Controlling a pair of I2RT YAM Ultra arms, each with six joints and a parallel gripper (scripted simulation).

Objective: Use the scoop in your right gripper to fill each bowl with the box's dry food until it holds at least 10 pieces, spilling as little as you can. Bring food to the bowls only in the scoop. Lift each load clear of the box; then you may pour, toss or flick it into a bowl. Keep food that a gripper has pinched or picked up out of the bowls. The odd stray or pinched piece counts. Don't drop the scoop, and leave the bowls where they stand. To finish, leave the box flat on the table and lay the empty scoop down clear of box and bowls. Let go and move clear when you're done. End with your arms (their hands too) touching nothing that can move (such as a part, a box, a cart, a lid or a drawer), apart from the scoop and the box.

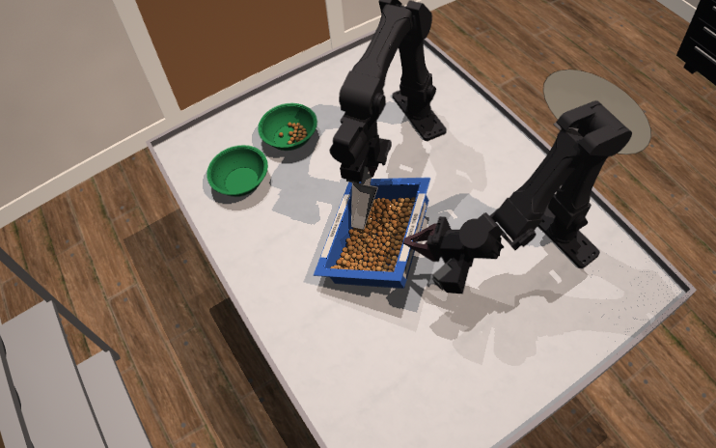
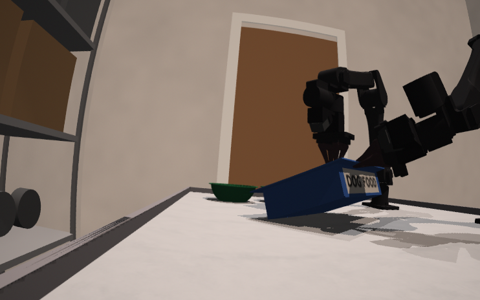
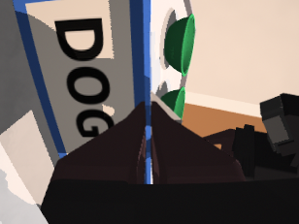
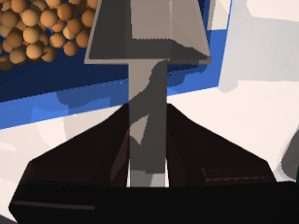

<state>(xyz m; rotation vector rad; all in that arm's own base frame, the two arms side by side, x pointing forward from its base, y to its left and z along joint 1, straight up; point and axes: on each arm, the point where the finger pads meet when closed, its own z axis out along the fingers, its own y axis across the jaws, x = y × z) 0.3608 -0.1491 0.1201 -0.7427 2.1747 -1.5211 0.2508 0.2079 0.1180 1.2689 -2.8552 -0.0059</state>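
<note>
The blue box of brown food is tilted, its left-arm side raised off the table. My left gripper is shut on that raised rim. My right gripper is shut on the handle of the scoop. The scoop's blade points down inside the box, near the bowl-side wall, its tip by the food. No pieces show in the visible part of the blade. One green bowl holds several pieces; the other green bowl looks empty.
The bowls stand side by side near the table's wall-side corner, apart from the box. The white table has a raised dark edge. The right arm reaches over the box from the back; the left arm reaches in from the opposite side to the bowls.
</note>
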